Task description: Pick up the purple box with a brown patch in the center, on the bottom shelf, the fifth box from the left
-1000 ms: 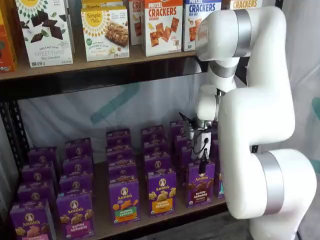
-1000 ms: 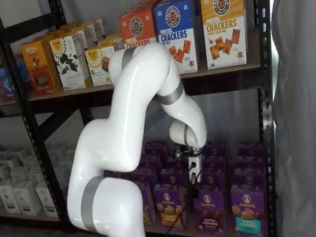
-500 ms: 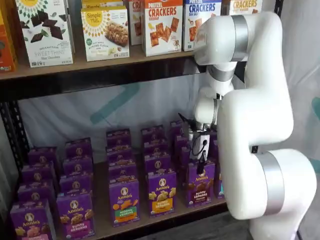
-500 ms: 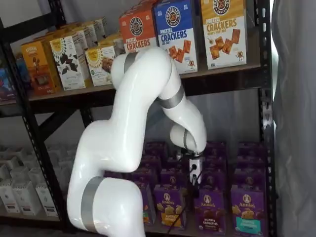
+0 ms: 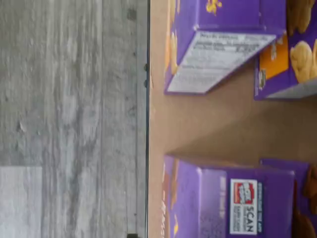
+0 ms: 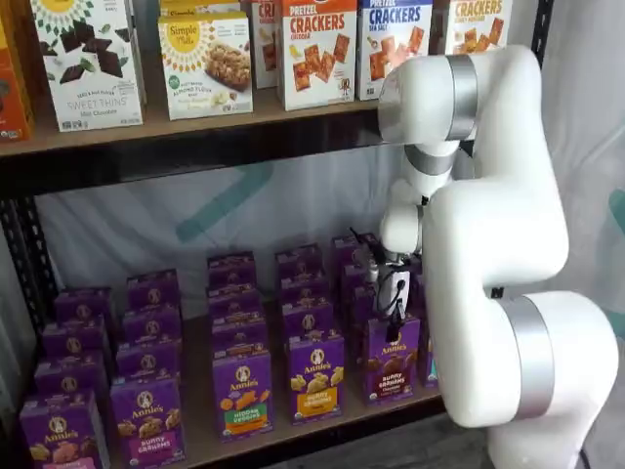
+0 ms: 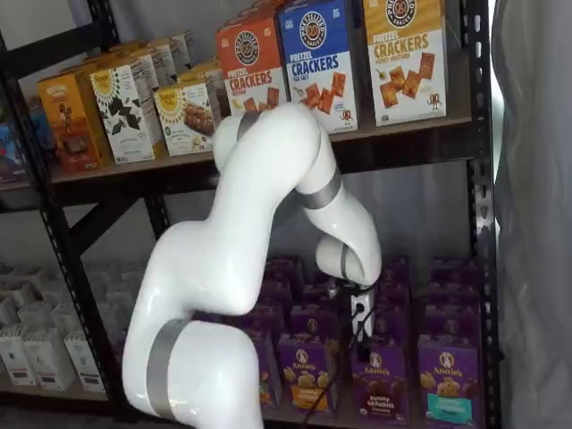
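Note:
The purple box with dark brown bunny cookies stands at the front of the bottom shelf, near its right end; it also shows in a shelf view. My gripper hangs just above this box in both shelf views. Only its white body and dark fingers side-on show, so no gap can be judged. Nothing is seen held. The wrist view looks down on a purple carton top with a "SCAN" label, probably this box.
A purple carton with a yellow-orange band stands to the box's left and one with a teal patch to its right. More purple cartons fill the rows behind. Cracker boxes stand on the upper board. The wrist view shows grey floor.
The arm has sunk and its upper joint has moved lower and to the right. The gripper has come down a little closer to the purple box.

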Available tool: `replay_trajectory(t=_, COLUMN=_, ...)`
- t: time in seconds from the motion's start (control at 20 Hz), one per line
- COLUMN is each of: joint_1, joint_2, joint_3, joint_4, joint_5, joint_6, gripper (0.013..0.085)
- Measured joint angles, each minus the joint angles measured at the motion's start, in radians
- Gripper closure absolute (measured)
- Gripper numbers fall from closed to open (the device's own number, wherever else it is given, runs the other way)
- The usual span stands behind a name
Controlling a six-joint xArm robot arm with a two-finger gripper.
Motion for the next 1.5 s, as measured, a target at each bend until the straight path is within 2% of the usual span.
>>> replay_trajectory(t=0.35, joint_1=-0.004, joint_2=0.069, joint_3=-0.067, joint_4=-0.152, joint_5=0.004, joint_6=0.132, gripper=0.0130)
replay_trajectory(t=0.5, joint_1=-0.004, joint_2=0.089, joint_3=-0.079, joint_4=-0.179, joint_5=-0.003, joint_6=0.157, gripper=0.0130)
replay_trajectory(t=0.65, joint_1=-0.006, joint_2=0.102, joint_3=-0.084, joint_4=-0.192, joint_5=-0.014, joint_6=0.167, gripper=0.0130)
replay_trajectory(t=1.05, joint_1=-0.007, joint_2=0.121, joint_3=-0.089, joint_4=-0.187, joint_5=-0.023, joint_6=0.161, gripper=0.0130)
replay_trajectory(t=1.1, joint_1=-0.007, joint_2=0.122, joint_3=-0.090, joint_4=-0.189, joint_5=-0.020, joint_6=0.163, gripper=0.0170)
replay_trajectory(t=1.15, joint_1=-0.007, joint_2=0.123, joint_3=-0.090, joint_4=-0.190, joint_5=-0.017, joint_6=0.164, gripper=0.0170)
replay_trajectory(t=1.2, joint_1=-0.006, joint_2=0.123, joint_3=-0.091, joint_4=-0.187, joint_5=-0.015, joint_6=0.162, gripper=0.0210)
replay_trajectory(t=1.35, joint_1=-0.004, joint_2=0.123, joint_3=-0.089, joint_4=-0.171, joint_5=-0.011, joint_6=0.149, gripper=0.0250)
replay_trajectory(t=1.45, joint_1=-0.003, joint_2=0.120, joint_3=-0.087, joint_4=-0.158, joint_5=-0.010, joint_6=0.138, gripper=0.0330)
replay_trajectory(t=1.5, joint_1=-0.003, joint_2=0.119, joint_3=-0.086, joint_4=-0.152, joint_5=-0.010, joint_6=0.133, gripper=0.0330)
